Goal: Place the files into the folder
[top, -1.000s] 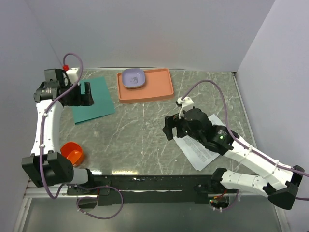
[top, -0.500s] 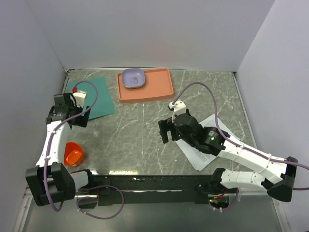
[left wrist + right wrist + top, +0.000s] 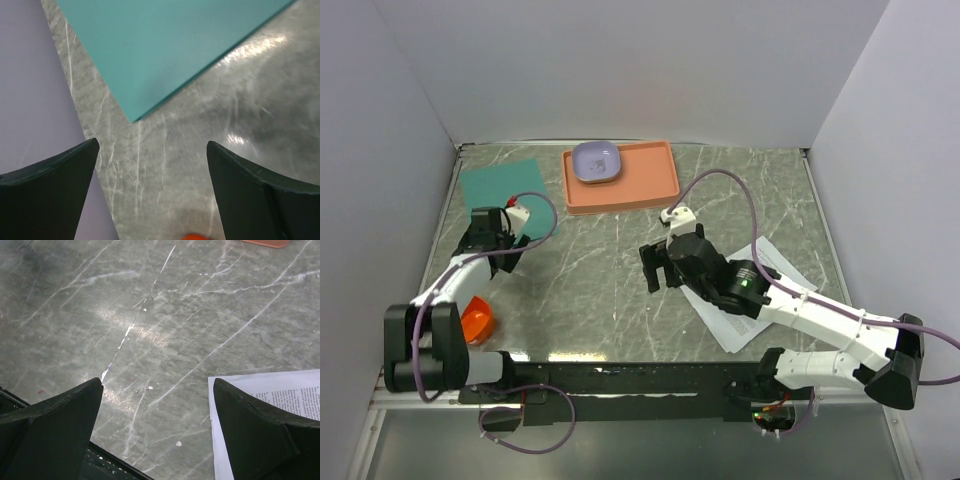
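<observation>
Files (image 3: 727, 326) still sit well apart from the folder (image 3: 495, 184) — left gripper (image 3: 152, 150) and right gripper (image 3: 157, 385) both gape wide and empty, so everything's left.

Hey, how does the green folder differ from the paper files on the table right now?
Colour: the folder is plain teal-green, while the files are white with dense black print. Place: the folder lies at the far left corner, the files on the near right side. Cover: the folder lies mostly in the open, but the files sit partly under the right arm. Both lie flat on the table, far apart.
</observation>
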Controlling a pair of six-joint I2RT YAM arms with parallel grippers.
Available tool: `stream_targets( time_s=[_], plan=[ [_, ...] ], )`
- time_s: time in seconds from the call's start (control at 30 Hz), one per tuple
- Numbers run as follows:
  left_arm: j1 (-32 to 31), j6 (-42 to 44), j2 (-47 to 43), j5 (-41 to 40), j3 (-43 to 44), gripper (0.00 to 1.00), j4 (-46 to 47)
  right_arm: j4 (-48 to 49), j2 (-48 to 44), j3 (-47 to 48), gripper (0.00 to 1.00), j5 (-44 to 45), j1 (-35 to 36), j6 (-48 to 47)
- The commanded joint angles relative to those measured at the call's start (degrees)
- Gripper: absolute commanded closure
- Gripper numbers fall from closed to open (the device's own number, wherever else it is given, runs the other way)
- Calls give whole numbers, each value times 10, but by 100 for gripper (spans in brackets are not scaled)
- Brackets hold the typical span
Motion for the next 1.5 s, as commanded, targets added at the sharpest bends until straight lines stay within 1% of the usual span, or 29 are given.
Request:
stream_targets(
  time_s=[0.0, 0.17, 0.23, 0.3, 0.43, 0.73, 0.77, 0.83, 0.87, 0.9, 1.0, 1.03, 1.1, 1.2, 1.23, 1.3, 1.33, 1.4, 1.43, 1.47],
  plan=[
    [-1, 24, 51, -41, 5, 4, 95, 35, 21, 11, 0, 23, 6, 9],
    [0, 44, 110, -60, 15, 4, 154, 61, 26, -1, 2, 19, 4, 17],
    [0, 51, 129, -63, 25, 4, 153, 70, 28, -5, 2, 18, 4, 20],
    [-4, 71, 162, -88, 24, 4, 182, 76, 30, -8, 3, 19, 4, 24],
    [-4, 118, 178, -115, -7, 4, 270, 86, 28, -15, 4, 19, 4, 32],
    [-5, 170, 211, -128, -35, 4, 357, 107, 18, -27, 11, 22, 4, 45],
    [-4, 173, 211, -126, -40, 1, 357, 108, 16, -29, 11, 22, 4, 47],
    [-4, 174, 214, -124, -41, 8, 356, 113, 14, -34, 12, 22, 4, 49],
    [-4, 173, 215, -123, -39, 16, 351, 116, 11, -37, 13, 22, 4, 51],
    [-4, 172, 215, -122, -37, 20, 348, 120, 11, -42, 13, 22, 4, 53],
    [-4, 170, 211, -117, -38, 29, 344, 122, 7, -50, 14, 21, 3, 57],
    [-5, 167, 209, -116, -36, 34, 341, 124, 6, -52, 15, 20, 4, 59],
    [-5, 162, 207, -111, -31, 39, 331, 126, 4, -56, 16, 22, 4, 63],
    [-5, 162, 206, -110, -27, 49, 332, 131, 1, -63, 19, 21, 4, 68],
    [-5, 162, 208, -110, -25, 56, 333, 134, -1, -66, 20, 20, 4, 68],
    [-6, 160, 208, -108, -21, 64, 327, 139, -5, -71, 22, 19, 5, 70],
    [-6, 159, 209, -109, -16, 72, 325, 140, -7, -72, 23, 19, 5, 70],
    [-8, 152, 209, -110, -10, 83, 319, 142, -12, -75, 26, 19, 4, 72],
    [-9, 149, 204, -110, -5, 95, 310, 143, -14, -77, 26, 19, 5, 72],
    [-10, 141, 201, -110, -2, 99, 305, 145, -18, -79, 27, 19, 5, 72]
  ],
)
